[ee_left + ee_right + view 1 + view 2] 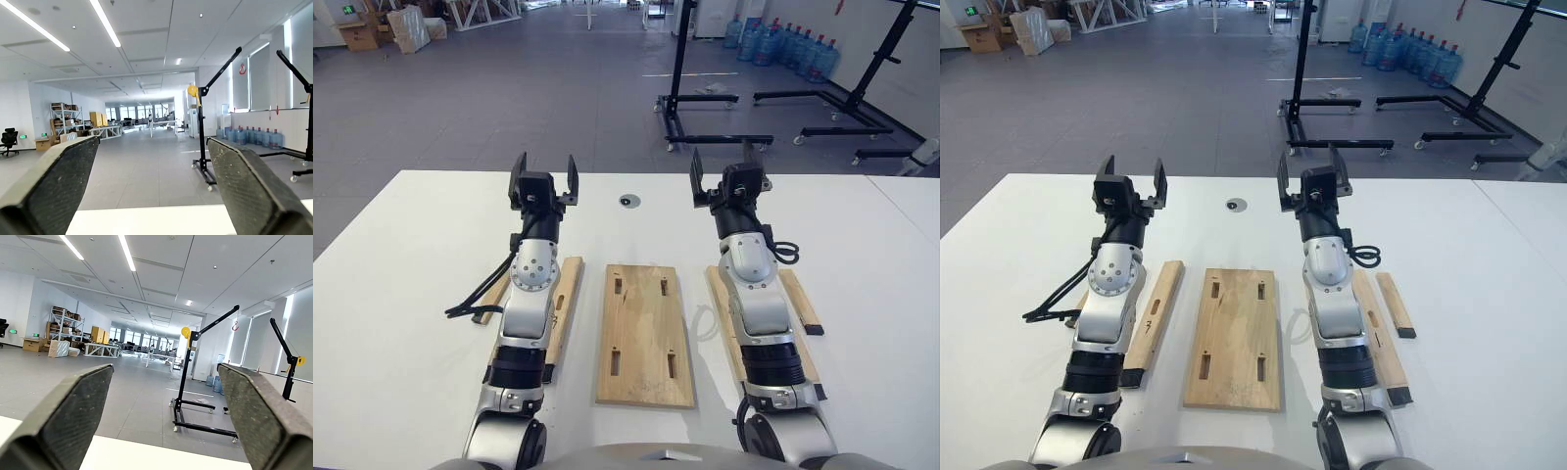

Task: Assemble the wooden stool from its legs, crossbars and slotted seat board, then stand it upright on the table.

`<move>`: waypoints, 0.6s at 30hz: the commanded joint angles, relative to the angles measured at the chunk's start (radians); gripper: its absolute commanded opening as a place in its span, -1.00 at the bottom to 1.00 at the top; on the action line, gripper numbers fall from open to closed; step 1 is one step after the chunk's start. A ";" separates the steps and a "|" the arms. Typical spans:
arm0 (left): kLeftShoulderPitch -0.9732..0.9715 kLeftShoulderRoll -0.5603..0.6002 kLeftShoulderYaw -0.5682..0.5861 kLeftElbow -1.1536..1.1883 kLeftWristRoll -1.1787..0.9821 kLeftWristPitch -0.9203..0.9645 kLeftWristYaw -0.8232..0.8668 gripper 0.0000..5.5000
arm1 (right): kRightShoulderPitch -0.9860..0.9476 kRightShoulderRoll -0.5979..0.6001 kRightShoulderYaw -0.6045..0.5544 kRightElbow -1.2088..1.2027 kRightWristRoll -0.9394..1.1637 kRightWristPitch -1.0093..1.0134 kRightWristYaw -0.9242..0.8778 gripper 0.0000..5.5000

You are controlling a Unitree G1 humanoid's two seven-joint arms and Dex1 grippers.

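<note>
Lying flat on the white table (411, 294), long side running away from the robot: the slotted seat board (644, 333), four short slots showing in its upper face.

Just left of the board, not touching it: a long wooden leg (567, 299), parallel to the board and partly hidden under the left arm. Farther left of the board: a thinner wooden piece (493, 297), mostly covered by the same arm, beside a black cable (470, 308).

Just right of the board: a second long leg (722, 311), largely under the right arm. Farther right of the board, clear of the arm: a slim crossbar (800, 300) with a dark near end.

Beyond the board's far end, off to its left: the left gripper (545, 176), fingers spread wide, grasping nothing. Beyond the same end, off to its right: the right gripper (722, 169), likewise released and empty.

Straight past the board's far end, between the two grippers: a small round grommet (628, 202) set into the tabletop.
</note>
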 commanded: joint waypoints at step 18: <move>-0.012 -0.022 -0.027 0.029 -0.032 -0.031 -0.031 0.47 | 0.002 0.019 -0.035 0.048 0.047 -0.018 0.003 0.43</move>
